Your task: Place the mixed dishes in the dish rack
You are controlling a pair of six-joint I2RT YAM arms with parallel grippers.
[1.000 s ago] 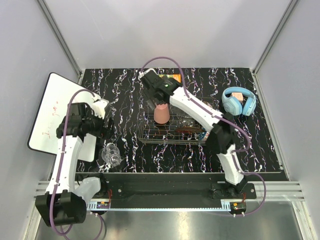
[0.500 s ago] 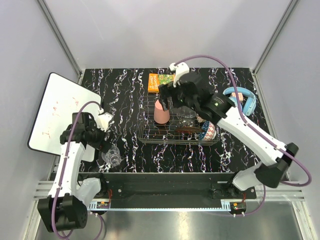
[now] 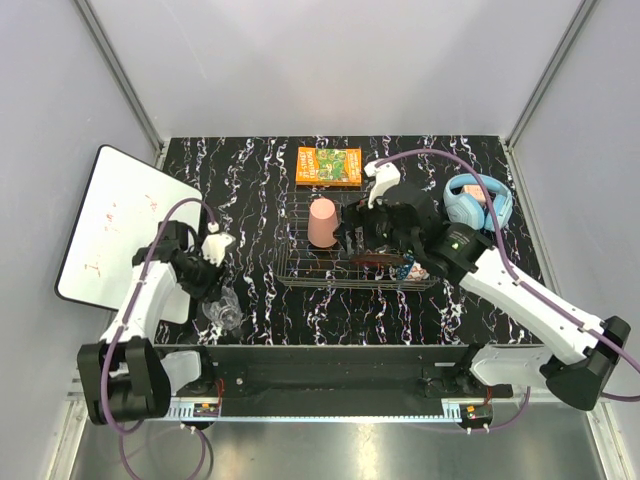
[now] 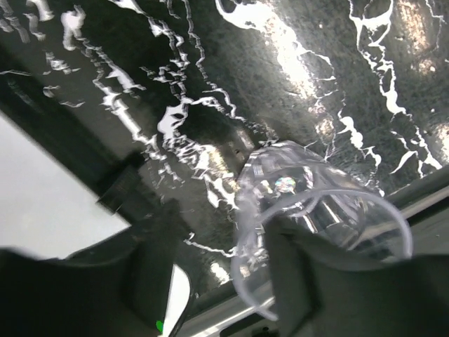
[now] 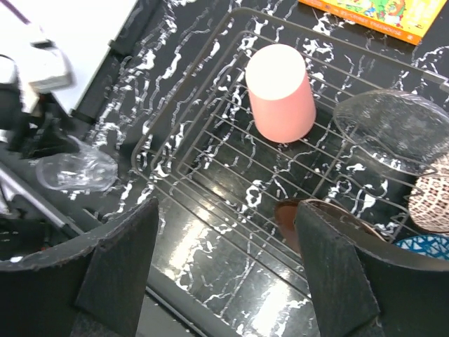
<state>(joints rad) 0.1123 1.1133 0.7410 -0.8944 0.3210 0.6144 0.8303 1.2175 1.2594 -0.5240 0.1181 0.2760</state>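
Small clear glass cup (image 4: 309,189) lies tipped on its side on the black marbled table (image 3: 250,180), well apart from the dish rack (image 3: 300,265), off the rack's near-left corner. The left gripper (image 4: 217,225) is right at the cup with its fingers spread. One finger (image 4: 316,281) shows through the glass at the cup's mouth; the other stands outside the wall without pressing on it. In the rack's far-left part the pink cup (image 5: 280,91) stands upside down. The clear bowl (image 5: 393,130), small beige patterned bowl (image 5: 431,193), red floral bowl (image 5: 309,217) and blue patterned bowl (image 5: 421,246) fill the rack's right side. The right gripper (image 5: 228,210) hovers over the rack's middle, fingers wide apart, holding nothing.
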